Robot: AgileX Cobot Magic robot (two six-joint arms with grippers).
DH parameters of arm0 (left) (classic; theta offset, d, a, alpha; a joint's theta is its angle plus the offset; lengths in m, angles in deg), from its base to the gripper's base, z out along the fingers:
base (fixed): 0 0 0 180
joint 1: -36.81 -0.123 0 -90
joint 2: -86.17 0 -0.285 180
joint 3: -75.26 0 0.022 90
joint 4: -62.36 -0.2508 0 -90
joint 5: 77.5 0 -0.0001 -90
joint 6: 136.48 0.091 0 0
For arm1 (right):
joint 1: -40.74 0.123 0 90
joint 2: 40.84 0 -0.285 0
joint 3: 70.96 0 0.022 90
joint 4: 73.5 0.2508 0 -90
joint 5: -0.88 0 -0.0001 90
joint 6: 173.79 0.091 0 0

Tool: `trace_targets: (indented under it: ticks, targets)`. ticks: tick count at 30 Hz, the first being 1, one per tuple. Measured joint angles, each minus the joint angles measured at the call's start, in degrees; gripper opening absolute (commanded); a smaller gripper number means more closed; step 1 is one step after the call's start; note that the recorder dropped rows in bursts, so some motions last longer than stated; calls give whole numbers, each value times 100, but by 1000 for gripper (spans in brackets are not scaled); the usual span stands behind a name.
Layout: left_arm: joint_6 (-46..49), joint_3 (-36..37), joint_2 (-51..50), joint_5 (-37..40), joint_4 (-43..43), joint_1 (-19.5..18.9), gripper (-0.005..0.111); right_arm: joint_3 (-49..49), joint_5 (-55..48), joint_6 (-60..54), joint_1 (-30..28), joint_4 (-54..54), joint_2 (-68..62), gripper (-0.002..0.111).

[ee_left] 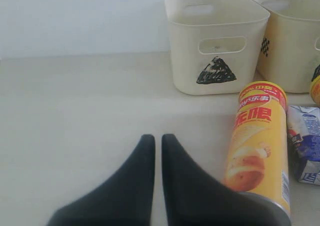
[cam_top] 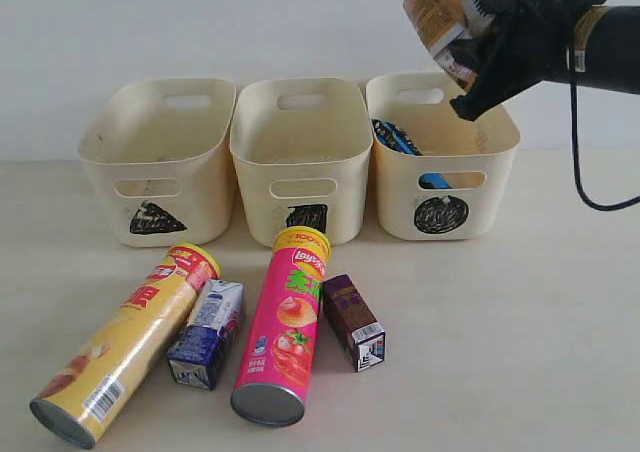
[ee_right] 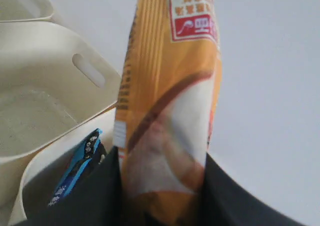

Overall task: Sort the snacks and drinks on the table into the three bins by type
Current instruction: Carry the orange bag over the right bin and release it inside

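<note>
Holding the orange snack bag [cam_top: 435,12] pinched in my right claw [ee_right: 161,191], I have it hanging upright in the air above the circle-marked bin [cam_top: 445,187], where the blue bag [cam_top: 395,137] already lies inside. In front of that bin and off toward its triangle-bin side, the dark purple carton [cam_top: 352,322], pink-red chip tube [cam_top: 285,332], blue-and-white carton [cam_top: 208,332] and yellow chip tube [cam_top: 130,347] lie on the bench [cam_top: 500,352]. My left claw [ee_left: 156,145] is pressed together, empty, low over the bench beyond the yellow tube, farthest from that bin.
</note>
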Motion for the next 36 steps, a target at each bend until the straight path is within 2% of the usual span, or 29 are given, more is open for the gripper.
trace_targets:
  ticks: [8, 22, 26, 30, 32, 34, 36]
  targets:
    - [0, 0, 0, 0, 0, 0, 4, 674, -326, 1305, 0, 550, -892, 0]
    - [0, 0, 0, 0, 0, 0, 4, 1394, -1014, 2100, 0, 700, -1606, 2]
    - [0, 0, 0, 0, 0, 0, 4, 1447, -1207, 2147, 0, 723, -1723, 25]
    - [0, 0, 0, 0, 0, 0, 4, 1447, -1256, 2173, 0, 723, -1770, 60]
    - [0, 0, 0, 0, 0, 0, 4, 1467, -1213, 2173, 0, 723, -1770, 72]
    - [0, 0, 0, 0, 0, 0, 4, 1488, -1165, 2173, 0, 723, -1770, 77]
    - [0, 0, 0, 0, 0, 0, 4, 1493, -1138, 2173, 0, 723, -1770, 77]
